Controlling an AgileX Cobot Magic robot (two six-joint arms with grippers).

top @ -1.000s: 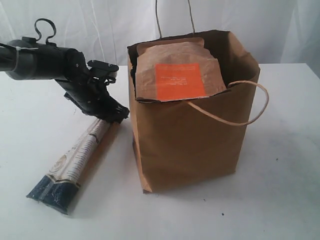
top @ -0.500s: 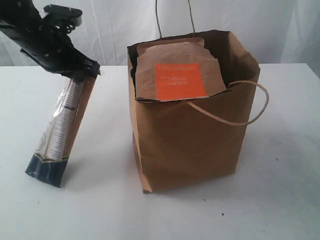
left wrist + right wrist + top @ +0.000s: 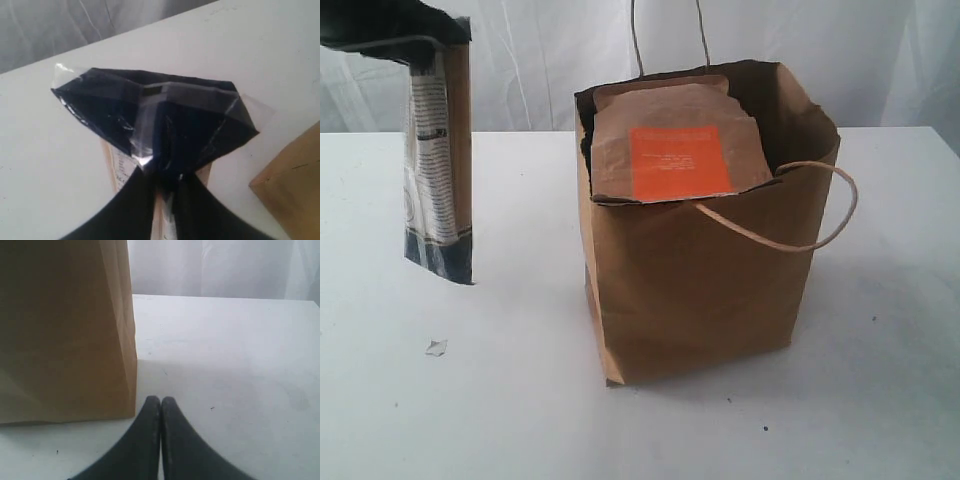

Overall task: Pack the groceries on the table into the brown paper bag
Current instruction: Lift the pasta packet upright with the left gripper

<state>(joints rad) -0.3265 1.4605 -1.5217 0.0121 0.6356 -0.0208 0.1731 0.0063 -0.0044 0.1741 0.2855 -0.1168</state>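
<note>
The pasta packet [image 3: 440, 160] hangs vertical, dark-blue end down, clamped in the left gripper [image 3: 162, 192], above the table [image 3: 520, 410], apart from the brown paper bag [image 3: 700, 290]; right gripper [image 3: 160, 405] pinched together.

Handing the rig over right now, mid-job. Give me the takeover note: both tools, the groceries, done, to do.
Left tool: shut on the upper end of the pasta packet, which hangs upright, clear of the table, left of the brown paper bag.
Right tool: shut, empty, held above the table, off to the bag's side.
Done: orange-labelled pouch stands in the bag, poking above the rim; anything behind it is hidden. No other groceries show on the table.
To do: carry the packet over the bag's opening and lower it in, probably beside the pouch.
</note>
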